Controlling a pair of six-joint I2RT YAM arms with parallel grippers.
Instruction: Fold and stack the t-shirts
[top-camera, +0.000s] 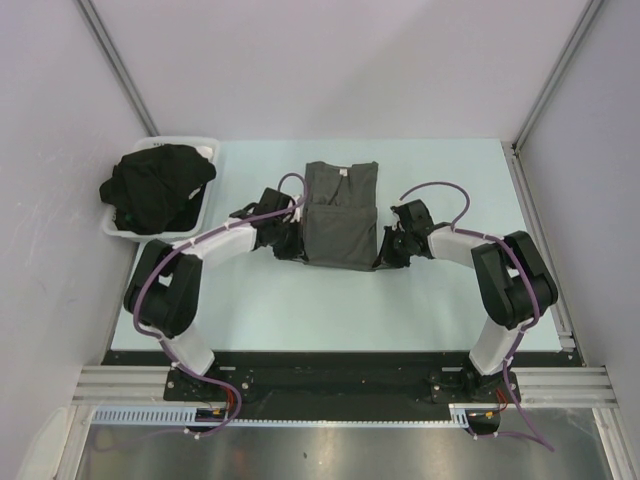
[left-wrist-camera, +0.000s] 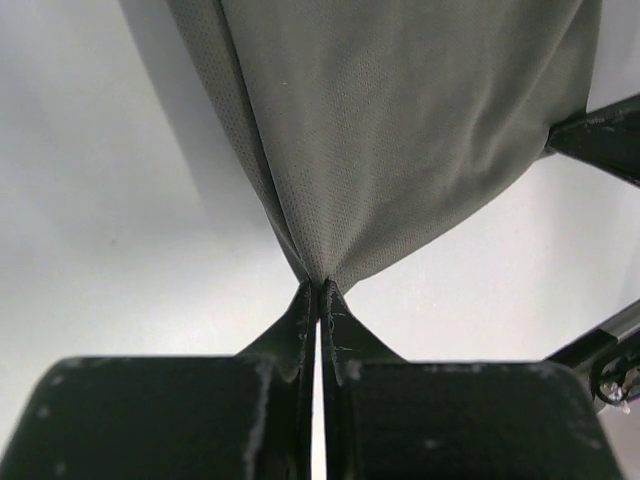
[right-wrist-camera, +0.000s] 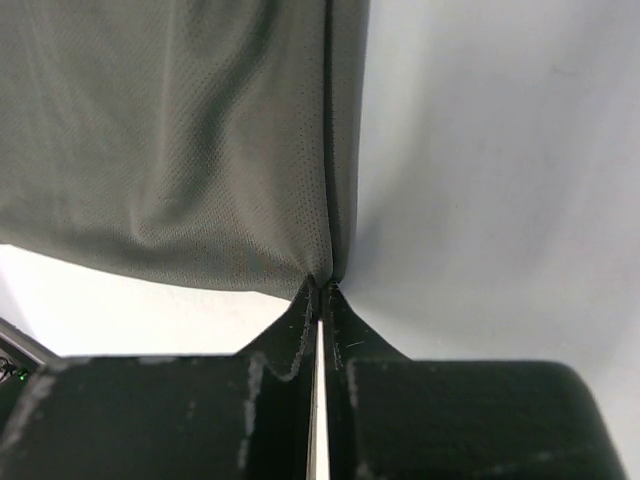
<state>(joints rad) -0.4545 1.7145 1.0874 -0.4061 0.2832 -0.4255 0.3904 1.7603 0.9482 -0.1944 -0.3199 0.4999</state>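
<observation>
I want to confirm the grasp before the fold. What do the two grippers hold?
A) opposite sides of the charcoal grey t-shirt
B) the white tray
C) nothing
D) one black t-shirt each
A: in the wrist views, the left gripper and the right gripper each have jaws shut on cloth of the charcoal grey t-shirt.

Got the left arm (top-camera: 165, 290) elbowed out at lower left of the top view, forearm slanting up and right toward centre. Same deal mirrored with the right arm (top-camera: 510, 280) at lower right, forearm reaching left. On the wrist cams: left gripper (left-wrist-camera: 320, 285) pinched tight on a corner of the charcoal grey t-shirt (left-wrist-camera: 400, 130), jaws pressed together. Right gripper (right-wrist-camera: 322, 285) clamped likewise on its own corner, jaws closed flat.
</observation>
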